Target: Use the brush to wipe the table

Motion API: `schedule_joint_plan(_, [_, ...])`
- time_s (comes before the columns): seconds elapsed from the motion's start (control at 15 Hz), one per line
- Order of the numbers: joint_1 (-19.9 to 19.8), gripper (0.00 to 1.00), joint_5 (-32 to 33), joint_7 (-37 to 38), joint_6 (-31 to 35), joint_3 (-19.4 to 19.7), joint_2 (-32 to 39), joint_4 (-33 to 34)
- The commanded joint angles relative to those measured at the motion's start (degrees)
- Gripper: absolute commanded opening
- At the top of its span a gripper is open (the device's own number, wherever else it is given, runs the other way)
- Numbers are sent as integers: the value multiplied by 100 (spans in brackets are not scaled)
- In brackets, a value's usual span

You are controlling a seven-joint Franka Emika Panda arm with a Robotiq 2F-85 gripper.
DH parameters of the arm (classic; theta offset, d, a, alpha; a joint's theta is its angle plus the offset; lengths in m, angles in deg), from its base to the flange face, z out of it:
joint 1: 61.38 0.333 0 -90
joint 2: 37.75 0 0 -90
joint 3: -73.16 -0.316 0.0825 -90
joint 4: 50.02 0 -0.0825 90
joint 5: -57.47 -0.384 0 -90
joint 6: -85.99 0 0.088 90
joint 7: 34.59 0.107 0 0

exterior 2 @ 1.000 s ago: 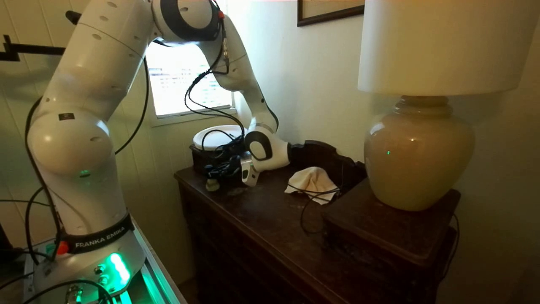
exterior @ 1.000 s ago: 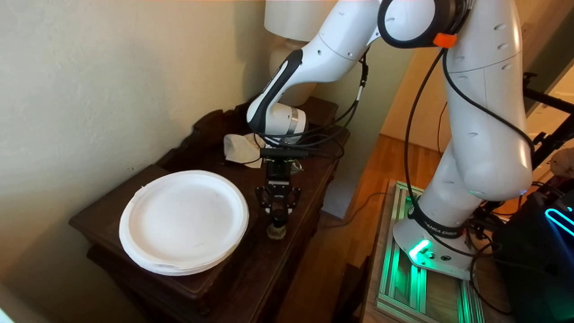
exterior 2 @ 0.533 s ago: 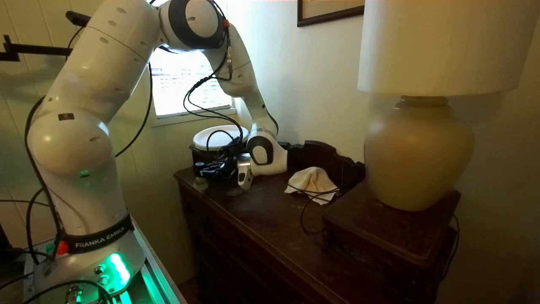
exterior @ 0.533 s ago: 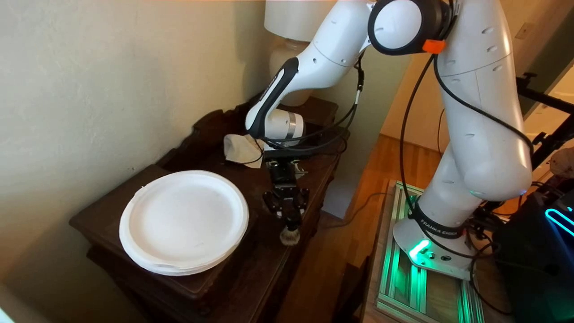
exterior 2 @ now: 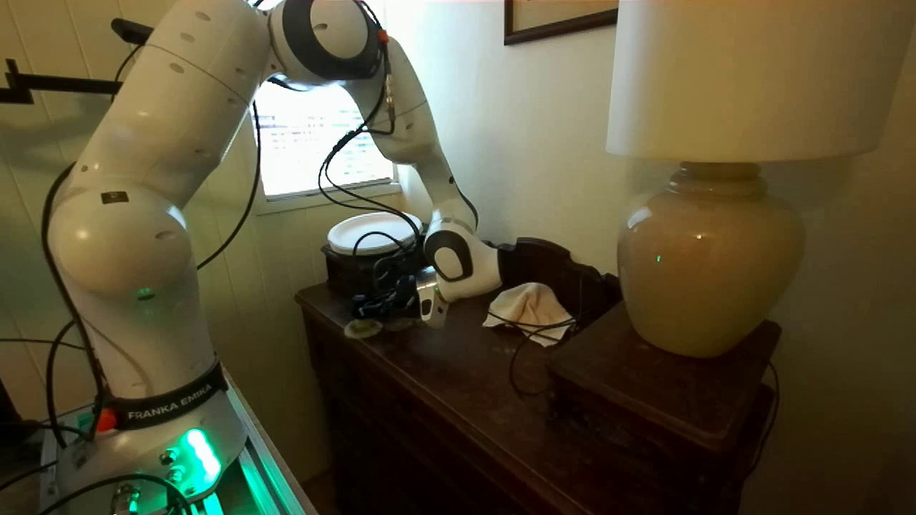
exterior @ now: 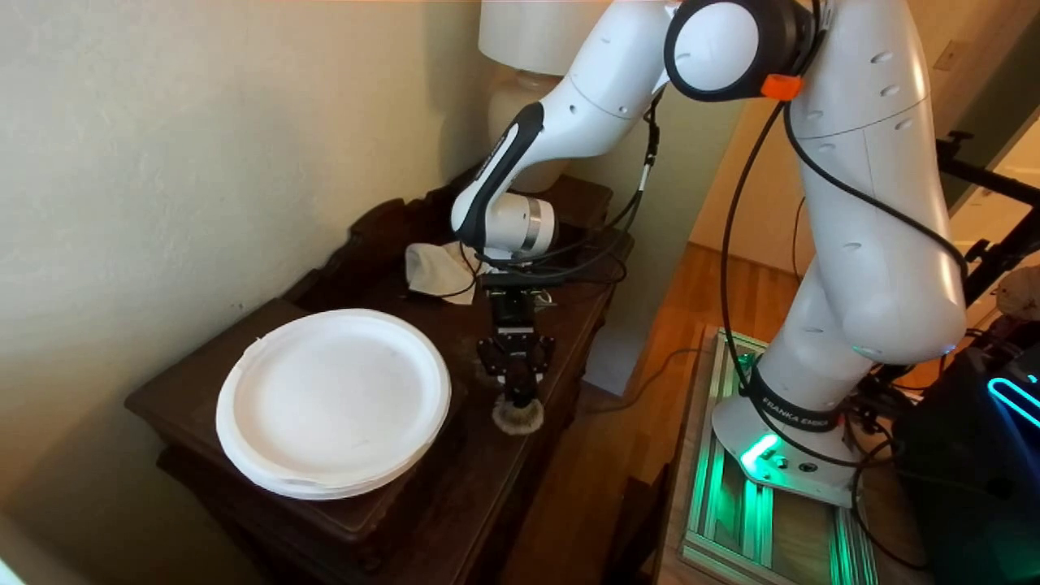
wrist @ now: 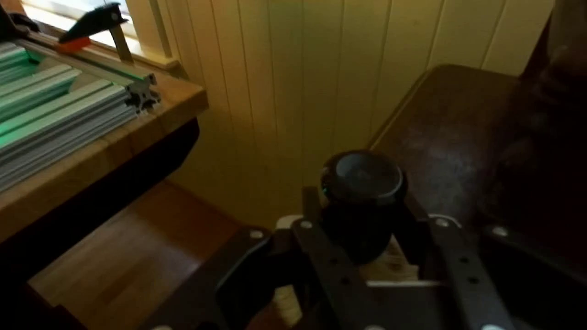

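1) So, my fingers [wrist: 312,206] pinch the brush [exterior: 518,416] by its dark handle [wrist: 363,178], which leaves the bristles [exterior 2: 363,329] free underneath
2) Bristles look splayed on the dresser top [exterior 2: 465,372] near the edge facing my base, likely pressed that way for wiping
3) Plates [exterior: 333,398] stacked on the raised end box [exterior: 183,386], presumably off the surface I'm wiping
4) Cloth [exterior 2: 529,311] by the back rail [exterior 2: 537,254], well apart from my brush
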Motion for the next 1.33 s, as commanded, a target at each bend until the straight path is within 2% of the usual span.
schedule_joint_plan(0.0, [-59,16,-313,-250,728,-6,-438,-363])
schedule_joint_plan(0.33, [-183,16,-898,-610,1303,-53,-759,-593])
schedule_joint_plan(0.6, [-120,16,-343,-76,927,-32,-558,-529])
schedule_joint_plan(0.93, [-149,16,389,285,-129,0,-366,-462])
schedule_joint_plan(1.13, [-123,16,604,573,66,110,-269,-498])
schedule_joint_plan(1.27, [-161,16,453,562,318,151,-252,-536])
